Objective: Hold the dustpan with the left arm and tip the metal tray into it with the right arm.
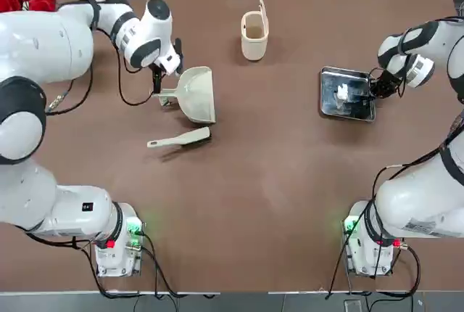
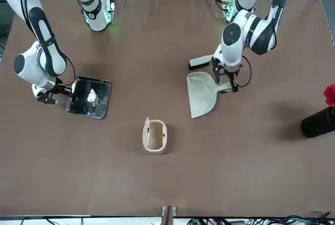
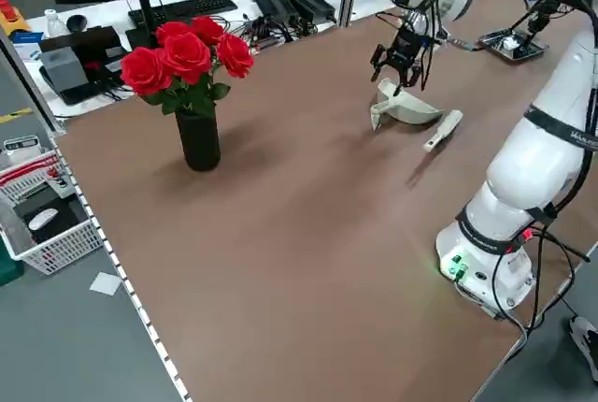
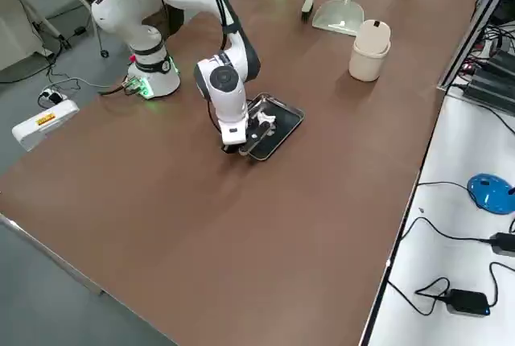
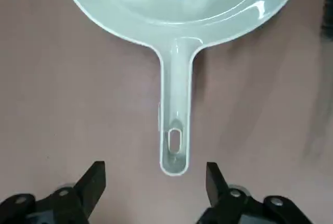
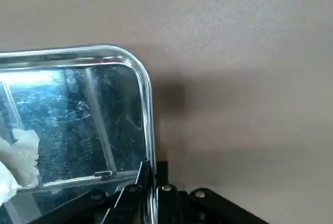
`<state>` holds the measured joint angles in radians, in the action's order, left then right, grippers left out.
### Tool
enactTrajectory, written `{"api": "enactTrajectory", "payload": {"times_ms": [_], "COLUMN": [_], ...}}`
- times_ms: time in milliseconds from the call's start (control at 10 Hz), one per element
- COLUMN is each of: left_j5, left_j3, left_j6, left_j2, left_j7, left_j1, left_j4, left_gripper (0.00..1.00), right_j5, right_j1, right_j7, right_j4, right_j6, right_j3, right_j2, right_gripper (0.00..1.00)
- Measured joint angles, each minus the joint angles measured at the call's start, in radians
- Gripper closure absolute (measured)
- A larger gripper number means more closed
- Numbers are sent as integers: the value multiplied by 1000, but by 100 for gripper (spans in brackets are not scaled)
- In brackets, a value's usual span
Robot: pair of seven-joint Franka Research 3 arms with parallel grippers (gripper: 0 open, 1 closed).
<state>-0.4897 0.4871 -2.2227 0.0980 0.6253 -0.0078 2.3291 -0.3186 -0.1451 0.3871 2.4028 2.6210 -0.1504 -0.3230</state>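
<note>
Right wrist view: my right gripper [image 6: 154, 164] is clamped on the rim of the metal tray [image 6: 122, 114], one finger on the inner side of the raised edge and the other on the outer side. The tray lies to the left of that gripper, reaching away from the fingers, low over the table [image 1: 268, 218]; I cannot tell whether its whole underside rests there. Inside it, to the left of my grip, is a crumpled white piece [image 6: 23, 156].

My left gripper [image 5: 155, 165] has its fingers apart, over the handle end of the dustpan [image 5: 179, 0]. The thin handle [image 5: 176, 94] points toward the gap between my fingers, neither of which touches it. The scoop spreads out on the table to the right of this gripper.

The hand brush [image 1: 174, 140] lies near the dustpan, on the side of my left gripper closer to the arm bases. The cream bin [image 1: 254, 38] stands between my two grippers but farther out from the bases, lid raised. Red roses [image 3: 187, 54] in a black vase [image 3: 198, 140] are beyond my left gripper, off to its left.
</note>
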Motion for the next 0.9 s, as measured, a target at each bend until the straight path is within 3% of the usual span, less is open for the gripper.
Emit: {"api": "enactTrajectory", "payload": {"times_ms": [300,700,900], "left_j5": [-81,-145,-146], "left_j3": [9,12,12], "left_j6": [-19,-53,-53], "left_j2": [68,133,140], "left_j7": [-70,-126,-127], "left_j1": [-1,-2,-2], "left_j4": [1,-8,-9], "left_gripper": [14,15,16], "right_j5": [-31,-58,-58], "right_j1": [0,15,25], "right_j7": [0,-3,-2], "right_j4": [-12,-125,-166], "right_j6": [-37,-231,-272], "right_j3": [8,20,21], "right_j2": [0,36,62], "right_gripper": [93,94,95]}}
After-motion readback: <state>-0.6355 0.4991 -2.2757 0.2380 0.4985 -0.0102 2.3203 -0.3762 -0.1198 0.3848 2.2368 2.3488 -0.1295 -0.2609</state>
